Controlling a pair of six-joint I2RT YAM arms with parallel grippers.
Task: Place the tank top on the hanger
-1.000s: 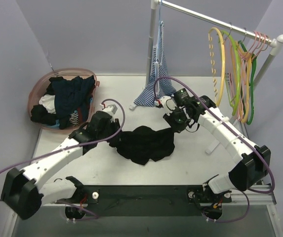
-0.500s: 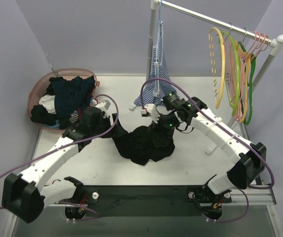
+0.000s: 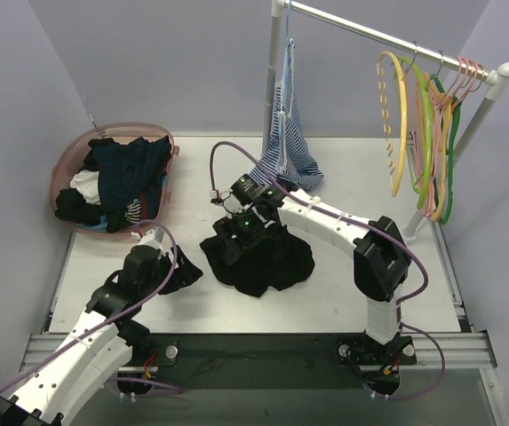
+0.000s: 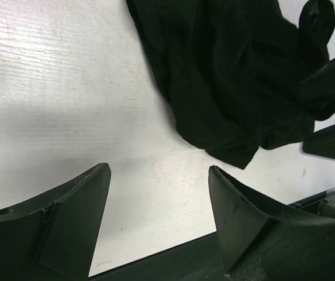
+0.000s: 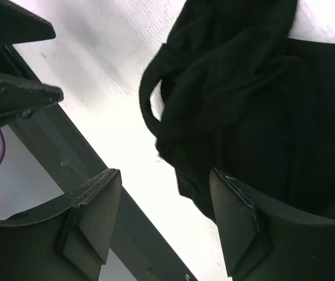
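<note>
The black tank top [image 3: 267, 259] lies crumpled on the white table. It also shows in the left wrist view [image 4: 231, 76] and in the right wrist view [image 5: 255, 99], where a thin strap loop [image 5: 148, 108] sticks out. My left gripper [image 3: 181, 272] is open and empty over bare table, just left of the tank top [image 4: 158, 170]. My right gripper [image 3: 234, 241] is open and empty above the tank top's left edge [image 5: 167, 172]. The yellow hanger [image 3: 396, 115] hangs on the rail at the back right.
Green hangers [image 3: 427, 133] and orange/pink hangers [image 3: 445, 124] hang beside the yellow one on the rail [image 3: 387, 35]. A blue-and-white striped garment [image 3: 285, 142] hangs by the rail's post. A pink basket [image 3: 69, 160] of dark clothes sits at the back left.
My left arm has pulled back toward the near left, off the tank top's left edge. My right arm has swung left across the tank top to its left side.
</note>
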